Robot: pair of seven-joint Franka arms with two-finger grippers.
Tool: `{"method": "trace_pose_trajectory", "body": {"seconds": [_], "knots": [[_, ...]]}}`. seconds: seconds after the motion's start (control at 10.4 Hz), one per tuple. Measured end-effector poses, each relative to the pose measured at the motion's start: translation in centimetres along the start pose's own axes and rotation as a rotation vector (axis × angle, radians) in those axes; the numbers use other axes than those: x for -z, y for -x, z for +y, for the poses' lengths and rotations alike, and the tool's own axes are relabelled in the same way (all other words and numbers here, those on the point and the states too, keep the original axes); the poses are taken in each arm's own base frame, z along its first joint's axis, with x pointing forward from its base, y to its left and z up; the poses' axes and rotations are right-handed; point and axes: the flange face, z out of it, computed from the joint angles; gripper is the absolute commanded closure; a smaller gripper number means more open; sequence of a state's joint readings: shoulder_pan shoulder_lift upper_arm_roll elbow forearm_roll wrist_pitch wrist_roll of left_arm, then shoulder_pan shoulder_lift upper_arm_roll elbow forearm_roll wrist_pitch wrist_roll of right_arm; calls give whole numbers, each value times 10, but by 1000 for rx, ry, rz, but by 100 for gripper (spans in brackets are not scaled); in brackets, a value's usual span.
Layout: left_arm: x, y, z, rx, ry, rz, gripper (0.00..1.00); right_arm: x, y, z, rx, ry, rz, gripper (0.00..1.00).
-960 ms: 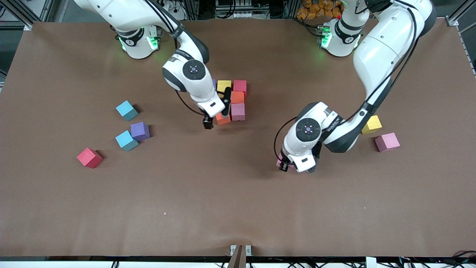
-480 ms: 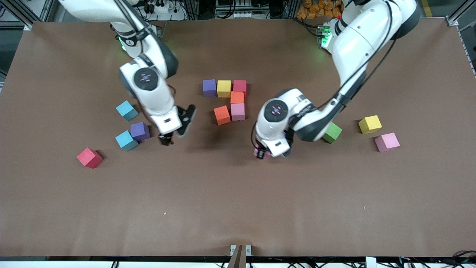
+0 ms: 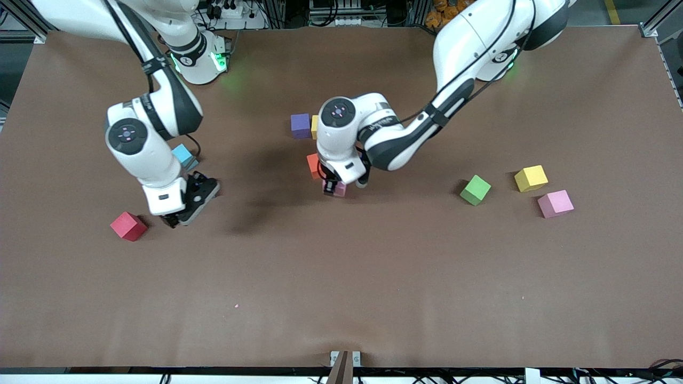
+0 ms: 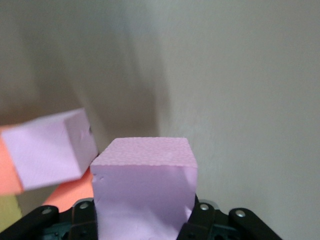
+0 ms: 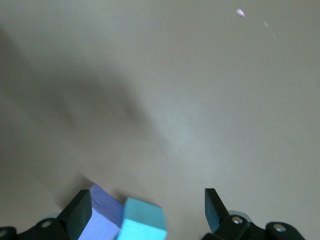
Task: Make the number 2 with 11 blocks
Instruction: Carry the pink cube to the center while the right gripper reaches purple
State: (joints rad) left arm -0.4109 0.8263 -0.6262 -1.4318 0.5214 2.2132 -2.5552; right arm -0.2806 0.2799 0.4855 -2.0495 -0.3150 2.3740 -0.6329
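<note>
The left gripper (image 3: 337,188) is clamping a pink block (image 4: 145,192) by opposite flat faces; the foam is looking light and squashy. The right gripper (image 5: 148,212) is hanging spread over a light blue block (image 5: 144,220) and a purple one.

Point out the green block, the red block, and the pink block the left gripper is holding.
green block (image 3: 475,190), front view, top face.
red block (image 3: 128,225), front view, top face.
pink block (image 4: 144,151), left wrist view, top face.

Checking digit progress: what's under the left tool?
The left tool is shut on a pink block above the partly built digit: an orange block shows. The arm covers the remaining digit blocks.
</note>
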Motion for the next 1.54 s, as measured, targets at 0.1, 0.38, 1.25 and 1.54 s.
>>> {"method": "trace_pose_trajectory", "body": {"seconds": [0.1, 0.38, 1.25, 1.54], "knots": [[6, 14, -6, 19, 9, -11, 69, -3, 11, 8, 35, -2, -2, 0], [23, 61, -35, 84, 30, -46, 68, -21, 48, 19, 46, -30, -28, 0], [-7, 105, -48, 85, 115, -96, 68, -49, 77, -8, 449, -93, 9, 0], [-28, 109, -59, 72, 98, -88, 68, -62, 72, -39, 511, -118, 11, 0]]}}
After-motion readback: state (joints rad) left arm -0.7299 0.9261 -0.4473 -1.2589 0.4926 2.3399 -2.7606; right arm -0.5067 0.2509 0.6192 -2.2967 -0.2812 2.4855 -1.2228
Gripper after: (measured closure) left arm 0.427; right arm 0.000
